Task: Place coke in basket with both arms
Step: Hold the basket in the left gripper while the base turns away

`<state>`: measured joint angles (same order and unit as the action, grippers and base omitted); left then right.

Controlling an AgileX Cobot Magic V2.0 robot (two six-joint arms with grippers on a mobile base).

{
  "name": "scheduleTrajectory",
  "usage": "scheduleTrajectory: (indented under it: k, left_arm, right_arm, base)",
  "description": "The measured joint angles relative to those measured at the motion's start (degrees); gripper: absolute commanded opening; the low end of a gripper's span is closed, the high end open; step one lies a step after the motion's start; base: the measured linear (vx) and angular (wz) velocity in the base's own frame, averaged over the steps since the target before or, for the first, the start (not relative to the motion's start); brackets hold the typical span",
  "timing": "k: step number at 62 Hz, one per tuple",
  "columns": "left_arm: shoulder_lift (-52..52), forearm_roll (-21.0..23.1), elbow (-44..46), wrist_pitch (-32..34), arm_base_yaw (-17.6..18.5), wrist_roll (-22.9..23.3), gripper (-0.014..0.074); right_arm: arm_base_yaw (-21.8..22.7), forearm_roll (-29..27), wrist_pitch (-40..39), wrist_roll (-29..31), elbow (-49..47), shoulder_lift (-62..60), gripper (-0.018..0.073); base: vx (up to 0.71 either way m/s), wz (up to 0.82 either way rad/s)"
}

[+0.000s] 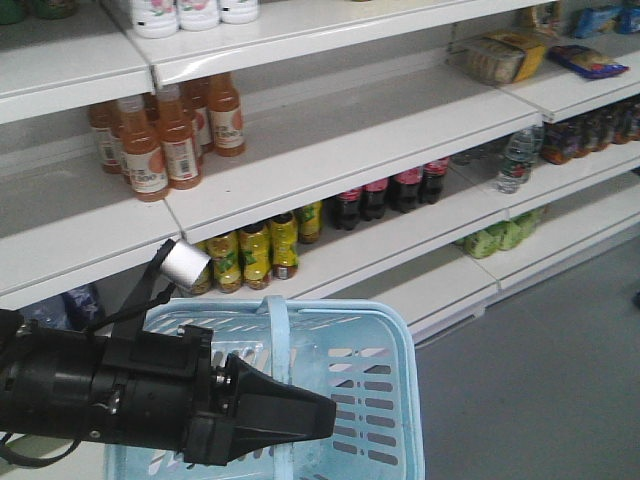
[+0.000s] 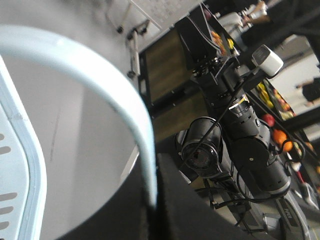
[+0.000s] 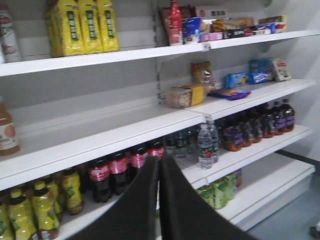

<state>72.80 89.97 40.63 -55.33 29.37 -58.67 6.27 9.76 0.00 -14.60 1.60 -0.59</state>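
Several coke bottles (image 1: 390,190), dark with red labels and red caps, stand in a row on a lower shelf, right of the yellow bottles (image 1: 255,252); they also show in the right wrist view as coke bottles (image 3: 112,172). The light-blue basket (image 1: 385,345) hangs in front of the shelves. My left gripper (image 2: 154,200) is shut on the basket's hoop handle (image 2: 120,95). My right gripper (image 3: 159,160) is shut with nothing in it and points at the coke row from a distance. In the front view the left gripper hovers over the basket.
White shelves (image 1: 330,165) run across the view. They hold orange drink bottles (image 1: 165,135), water bottles (image 3: 206,145), green packs (image 3: 217,192) and snack bags (image 3: 185,95). A red bottle (image 3: 175,17) stands on the top shelf. Grey floor (image 1: 540,370) lies to the right.
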Motion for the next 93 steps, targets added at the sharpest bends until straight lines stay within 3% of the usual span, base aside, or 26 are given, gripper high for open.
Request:
scheduleTrajectory:
  k: [93]
  left_arm:
    - [0.0, 0.0, 0.0, 0.0, 0.0, -0.02, -0.0006]
  right_arm:
    - [0.0, 0.0, 0.0, 0.0, 0.0, 0.0, -0.0008]
  base:
    - [-0.05, -0.5]
